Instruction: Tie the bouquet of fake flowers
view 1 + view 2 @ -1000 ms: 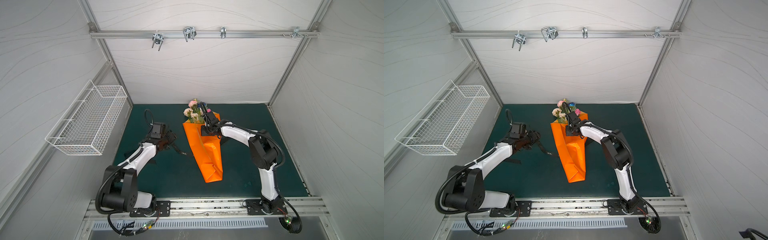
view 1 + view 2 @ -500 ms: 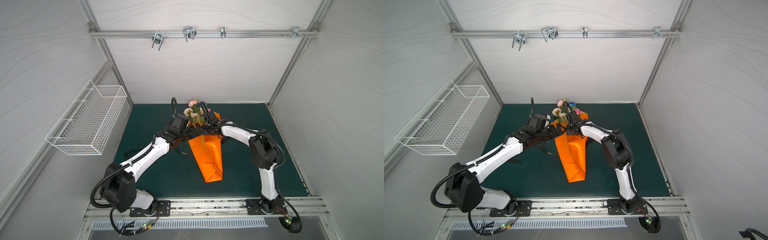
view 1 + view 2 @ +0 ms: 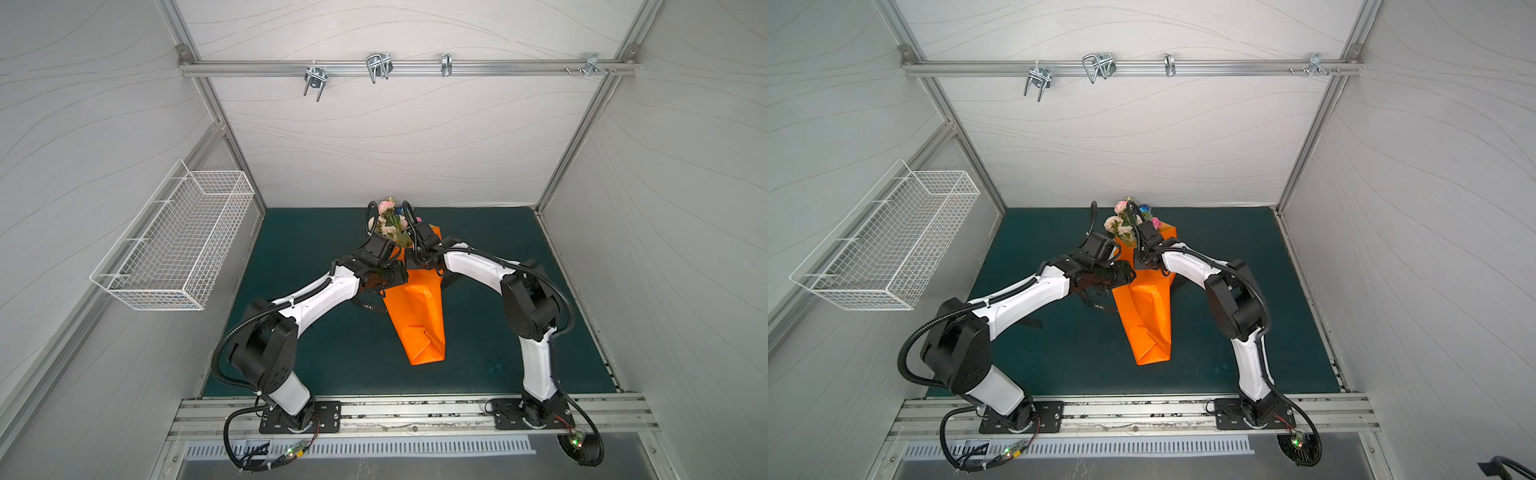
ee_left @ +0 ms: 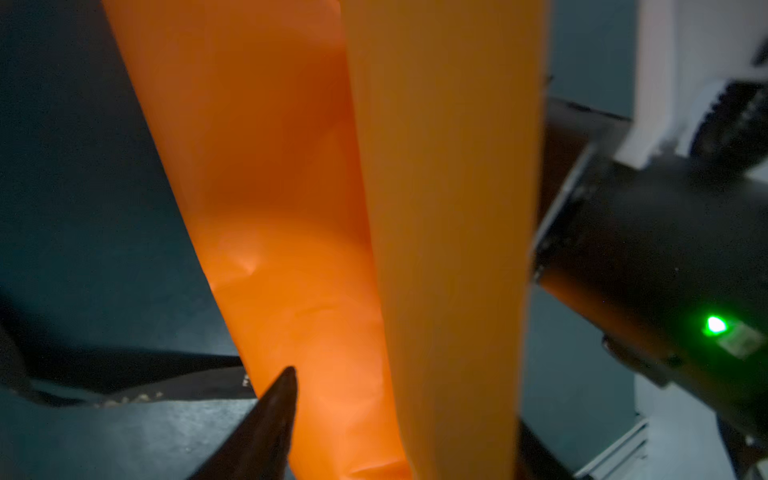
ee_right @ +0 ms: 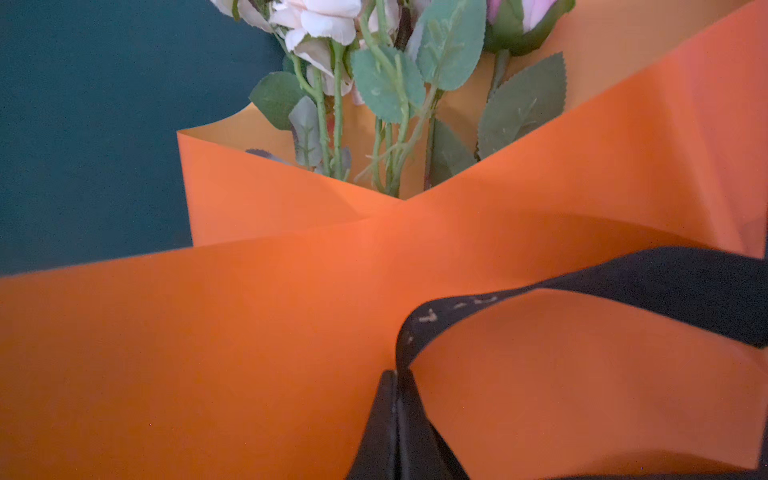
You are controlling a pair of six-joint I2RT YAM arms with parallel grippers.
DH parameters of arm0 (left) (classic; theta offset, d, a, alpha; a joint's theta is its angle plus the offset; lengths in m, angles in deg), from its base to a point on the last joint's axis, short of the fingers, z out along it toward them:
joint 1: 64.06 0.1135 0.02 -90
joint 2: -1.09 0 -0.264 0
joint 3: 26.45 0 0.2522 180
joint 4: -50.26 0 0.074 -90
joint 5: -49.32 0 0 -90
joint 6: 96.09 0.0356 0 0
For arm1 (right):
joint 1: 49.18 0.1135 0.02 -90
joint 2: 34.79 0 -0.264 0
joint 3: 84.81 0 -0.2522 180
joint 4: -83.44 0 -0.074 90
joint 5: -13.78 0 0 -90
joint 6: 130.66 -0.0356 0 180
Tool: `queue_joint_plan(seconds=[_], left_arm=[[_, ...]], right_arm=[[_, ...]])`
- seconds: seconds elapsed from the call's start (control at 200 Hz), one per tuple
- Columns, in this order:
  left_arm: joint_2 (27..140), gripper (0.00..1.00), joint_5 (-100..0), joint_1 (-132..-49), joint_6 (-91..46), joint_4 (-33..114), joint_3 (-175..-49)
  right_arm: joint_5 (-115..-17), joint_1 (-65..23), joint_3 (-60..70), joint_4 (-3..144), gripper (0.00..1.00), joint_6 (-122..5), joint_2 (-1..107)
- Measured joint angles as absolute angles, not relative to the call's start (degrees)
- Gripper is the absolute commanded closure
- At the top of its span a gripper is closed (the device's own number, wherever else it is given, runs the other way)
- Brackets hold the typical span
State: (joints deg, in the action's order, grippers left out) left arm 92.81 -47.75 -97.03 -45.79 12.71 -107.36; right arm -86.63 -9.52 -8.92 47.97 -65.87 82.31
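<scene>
The dark green tabletop (image 3: 311, 332) carries everything. The left arm (image 3: 316, 299) and the right arm (image 3: 478, 270) bend in over it from the near edge. They meet at the wide upper part of the orange wrapping paper (image 3: 417, 316), probably because that is where a tie has to sit. The paper lies as a folded cone, with its narrow folded end pointing to the near edge and its open mouth toward the far edge. The bouquet of fake flowers (image 3: 390, 220) lies in that mouth, close to the middle of the far edge. Its pink and cream blooms and leaves stick out, while the thin green stems run down between the overlapped flaps, which keep them bunched. The black ribbon (image 5: 623, 286) arches over the front of the paper in the right wrist view. In both top views a lettered stretch of it lies on the mat just beside the paper, on the side toward the left edge. The right gripper (image 5: 395, 386) has its fingers pressed together on the ribbon, I judge to keep that length lifted over the wrap. The left gripper (image 3: 1121, 275) sits against the paper's left-hand edge, near the trailing ribbon. One dark finger (image 4: 270, 415) shows against the paper in its wrist view, and its fingers stand apart and grip nothing tight. No knot is visible, so the tie seems not yet made.
</scene>
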Motion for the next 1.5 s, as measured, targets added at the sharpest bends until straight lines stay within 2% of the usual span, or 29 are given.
queue_joint_plan(seconds=[0.175, 0.365, 0.51, 0.585, 0.665, 0.77, 0.83, 1.01, 1.075, 1.14, 1.29, 1.366, 1.496], left_arm=[[92.6, 1.0, -47.1, -97.1, -45.8, 13.9, -107.1], [92.6, 1.0, -46.8, -97.1, -45.3, 16.5, -106.1], [92.6, 1.0, -46.2, -97.0, -44.0, 19.5, -103.7], [92.6, 1.0, -45.8, -96.7, -43.3, 21.1, -102.4], [92.6, 1.0, -45.7, -96.5, -42.8, 22.4, -101.3], [93.0, 1.0, -45.7, -96.3, -42.6, 23.6, -100.8], [93.4, 1.0, -45.9, -96.3, -42.6, 24.4, -100.8], [94.3, 1.0, -47.3, -96.3, -42.7, 25.6, -100.8], [94.3, 1.0, -47.7, -96.3, -42.8, 25.9, -100.8], [94.3, 1.0, -48.0, -96.3, -42.9, 26.2, -100.8], [94.3, 1.0, -48.2, -96.3, -43.1, 26.5, -100.6], [94.2, 1.0, -48.2, -96.3, -43.1, 26.5, -100.4], [94.2, 1.0, -48.2, -96.3, -43.1, 26.5, -100.4]], right_arm=[[-88.0, -10.0, -7.5, 47.5, 1.0, -65.6, 79.4], [-89.8, -14.3, -1.6, 46.8, 1.0, -65.0, 71.7], [-90.4, -23.8, 6.4, 46.9, 1.0, -65.1, 63.3], [-90.0, -29.5, 10.0, 47.1, 0.86, -65.3, 60.5], [-88.8, -35.1, 13.1, 47.1, 0.65, -65.2, 58.9], [-86.4, -39.9, 16.7, 46.8, 0.5, -65.8, 57.4], [-84.9, -41.0, 18.7, 46.6, 0.45, -66.4, 55.8], [-76.8, -40.1, 25.2, 45.8, 0.29, -68.8, 44.5], [-74.7, -38.3, 26.5, 45.8, 0.28, -69.9, 40.9], [-72.5, -35.6, 27.1, 46.4, 0.33, -70.9, 39.4], [-68.1, -28.5, 27.3, 48.8, 0.31, -72.1, 43.1], [-68.1, -24.6, 26.0, 49.0, 0.27, -72.1, 47.3], [-69.0, -19.6, 22.0, 49.0, 0.27, -72.1, 54.6]])
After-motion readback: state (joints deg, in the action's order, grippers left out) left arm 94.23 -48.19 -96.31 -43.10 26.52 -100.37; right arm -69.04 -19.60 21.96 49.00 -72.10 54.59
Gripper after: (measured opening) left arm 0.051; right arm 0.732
